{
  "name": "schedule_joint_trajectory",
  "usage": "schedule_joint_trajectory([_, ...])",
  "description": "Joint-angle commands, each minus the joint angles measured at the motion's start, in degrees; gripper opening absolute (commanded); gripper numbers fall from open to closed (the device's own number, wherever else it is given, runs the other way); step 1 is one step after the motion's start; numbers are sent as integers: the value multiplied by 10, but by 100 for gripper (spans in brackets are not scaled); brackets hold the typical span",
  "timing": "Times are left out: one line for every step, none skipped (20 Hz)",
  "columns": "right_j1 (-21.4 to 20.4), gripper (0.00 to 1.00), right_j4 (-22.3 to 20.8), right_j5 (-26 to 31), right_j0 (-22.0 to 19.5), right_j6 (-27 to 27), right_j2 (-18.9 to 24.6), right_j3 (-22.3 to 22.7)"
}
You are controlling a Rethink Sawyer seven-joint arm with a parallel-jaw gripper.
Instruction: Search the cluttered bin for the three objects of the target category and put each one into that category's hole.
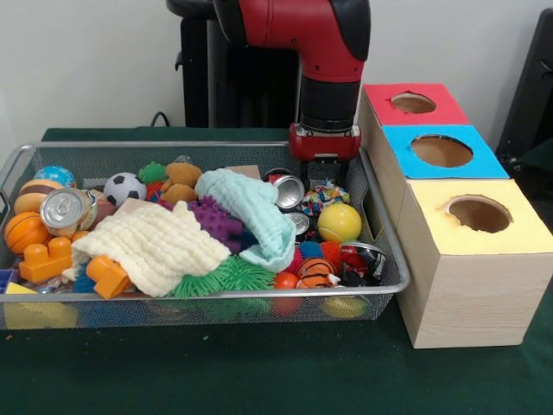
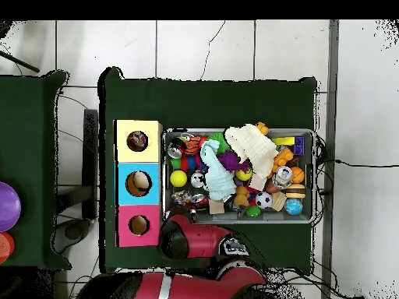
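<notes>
- The table (image 1: 259, 372), covered in dark green cloth, carries everything here.
- The wire mesh bin (image 1: 384, 259) sits in the middle of the table, packed full of toys, cloths and cans.
- Just beside the bin stands the wooden sorting box (image 1: 467, 285), with three holes in a row: the yellow hole (image 1: 479, 213), the blue hole (image 1: 441, 150) and the red hole (image 1: 413, 103).
- The red and black arm (image 1: 328, 52) comes down over the bin's corner nearest the red hole.
- The gripper (image 1: 323, 169) is low at the bin's rim there; it is open.
- A cream waffle cloth (image 1: 160, 246) lies across the pile, a mint green cloth (image 1: 255, 212) beside it.
- Balls in the bin: a yellow ball (image 1: 339, 222) near the box side, a soccer ball (image 1: 124, 188), a small basketball (image 1: 316, 271).
- A drink can (image 1: 62, 210) lies toward the bin's end far from the box.
</notes>
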Motion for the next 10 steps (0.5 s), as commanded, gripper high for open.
schedule_joint_trajectory([46, 100, 31, -33, -11, 121, 20, -57])
schedule_joint_trajectory([45, 100, 25, -27, -20, 115, 23, -60])
schedule_joint_trajectory([45, 100, 23, -26, -23, 114, 24, -61])
schedule_joint_trajectory([46, 100, 22, -26, -27, 113, 27, -61])
schedule_joint_trajectory([47, 100, 22, -25, -28, 112, 27, -63])
schedule_joint_trajectory([47, 100, 24, -24, -28, 113, 27, -63])
schedule_joint_trajectory([48, 100, 26, -29, -28, 117, 27, -62])
schedule_joint_trajectory([49, 0, 28, -34, -29, 120, 26, -61])
schedule_joint_trajectory([48, 0, 31, -30, -28, 121, 25, -61])
schedule_joint_trajectory([47, 0, 34, -26, -26, 121, 24, -60])
